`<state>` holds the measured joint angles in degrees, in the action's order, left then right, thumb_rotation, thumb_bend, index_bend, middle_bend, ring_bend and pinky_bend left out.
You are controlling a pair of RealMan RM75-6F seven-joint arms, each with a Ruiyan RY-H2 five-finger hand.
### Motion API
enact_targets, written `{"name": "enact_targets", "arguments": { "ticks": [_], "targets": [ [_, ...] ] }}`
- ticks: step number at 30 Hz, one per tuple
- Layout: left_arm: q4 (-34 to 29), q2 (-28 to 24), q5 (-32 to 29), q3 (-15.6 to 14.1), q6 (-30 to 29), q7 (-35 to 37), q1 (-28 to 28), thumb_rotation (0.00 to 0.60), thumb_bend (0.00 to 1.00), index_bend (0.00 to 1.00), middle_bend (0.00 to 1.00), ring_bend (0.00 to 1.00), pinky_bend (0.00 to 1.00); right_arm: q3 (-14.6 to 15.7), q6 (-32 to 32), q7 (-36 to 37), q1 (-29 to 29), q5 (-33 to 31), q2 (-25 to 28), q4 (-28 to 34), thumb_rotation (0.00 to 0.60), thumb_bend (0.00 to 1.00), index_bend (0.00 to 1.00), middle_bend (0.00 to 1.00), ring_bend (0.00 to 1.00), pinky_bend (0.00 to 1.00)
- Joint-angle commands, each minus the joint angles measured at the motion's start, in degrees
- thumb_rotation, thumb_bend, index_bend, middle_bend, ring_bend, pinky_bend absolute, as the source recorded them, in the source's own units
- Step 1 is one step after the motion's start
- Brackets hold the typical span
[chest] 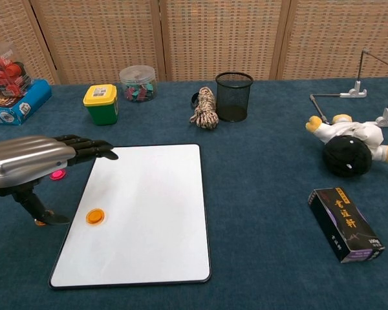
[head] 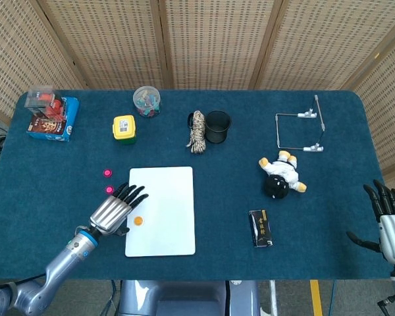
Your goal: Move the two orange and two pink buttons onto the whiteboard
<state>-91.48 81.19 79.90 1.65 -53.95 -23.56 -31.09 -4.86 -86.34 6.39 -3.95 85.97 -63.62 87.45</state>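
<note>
The whiteboard point(head: 168, 197) point(chest: 155, 194) lies flat at the front middle of the blue cloth. One orange button point(head: 138, 221) point(chest: 95, 216) rests on its left part. My left hand point(head: 113, 212) point(chest: 32, 165) hovers at the board's left edge, fingers stretched out and apart, holding nothing. A sliver of the second orange button point(chest: 39, 223) shows on the cloth by the thumb tip. Two pink buttons point(head: 107, 173) point(head: 109, 190) sit on the cloth left of the board; the chest view shows one pink button point(chest: 57, 174), just below the hand. My right hand point(head: 390, 222) is open at the far right edge.
Along the back stand a blue box with a red-filled case point(head: 49, 115), a yellow-lidded tub point(head: 124, 128), a clear jar point(head: 147, 101), a rope coil point(head: 197, 131) and a black mesh cup point(head: 218, 126). To the right are a wire stand point(head: 303, 131), a plush toy point(head: 282, 176) and a black box point(head: 261, 228).
</note>
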Motion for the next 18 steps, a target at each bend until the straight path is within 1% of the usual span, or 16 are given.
{"name": "enact_targets", "arguments": {
  "ticks": [1, 4, 7, 10, 12, 16, 18],
  "targets": [
    [1.8, -1.5, -0.2, -1.3, -1.2, 3.0, 1.4, 0.600, 0.24, 0.25, 0.00, 0.00, 0.00, 0.0, -0.1, -0.1, 0.0, 0.1, 0.0, 0.0, 0.600, 0.00, 0.00, 0.00, 0.00, 0.00],
    [4.4, -2.0, 0.0, -2.5, -1.5, 6.4, 2.5, 0.600, 0.27, 0.31, 0.00, 0.00, 0.00, 0.1, -0.2, -0.5, 0.1, 0.2, 0.0, 0.1, 0.600, 0.00, 0.00, 0.00, 0.00, 0.00],
    [6.6, -1.8, 0.5, -3.4, -1.3, 9.2, 3.0, 0.600, 0.30, 0.33, 0.00, 0.00, 0.00, 0.1, -0.3, -0.6, 0.1, 0.3, -0.1, 0.2, 0.600, 0.00, 0.00, 0.00, 0.00, 0.00],
    [8.3, -1.1, 1.3, -4.0, -1.4, 11.2, 3.2, 0.600, 0.30, 0.33, 0.00, 0.00, 0.00, 0.1, -0.3, -0.7, 0.1, 0.2, -0.1, 0.2, 0.600, 0.00, 0.00, 0.00, 0.00, 0.00],
    [9.0, -0.7, 1.8, -4.2, -1.4, 12.0, 3.2, 0.600, 0.31, 0.34, 0.00, 0.00, 0.00, 0.1, -0.3, -0.7, 0.1, 0.2, -0.1, 0.2, 0.600, 0.00, 0.00, 0.00, 0.00, 0.00],
    [10.5, 0.2, 2.4, -4.5, -1.7, 12.0, 3.2, 0.600, 0.32, 0.42, 0.00, 0.00, 0.00, 0.1, -0.1, -0.6, 0.1, 0.0, -0.1, 0.3, 0.600, 0.00, 0.00, 0.00, 0.00, 0.00],
    [10.9, 0.6, 2.1, -4.4, -1.6, 12.3, 3.3, 0.600, 0.32, 0.42, 0.00, 0.00, 0.00, 0.1, 0.0, -0.6, 0.0, 0.0, 0.0, 0.3, 0.600, 0.00, 0.00, 0.00, 0.00, 0.00]
  ]
}}
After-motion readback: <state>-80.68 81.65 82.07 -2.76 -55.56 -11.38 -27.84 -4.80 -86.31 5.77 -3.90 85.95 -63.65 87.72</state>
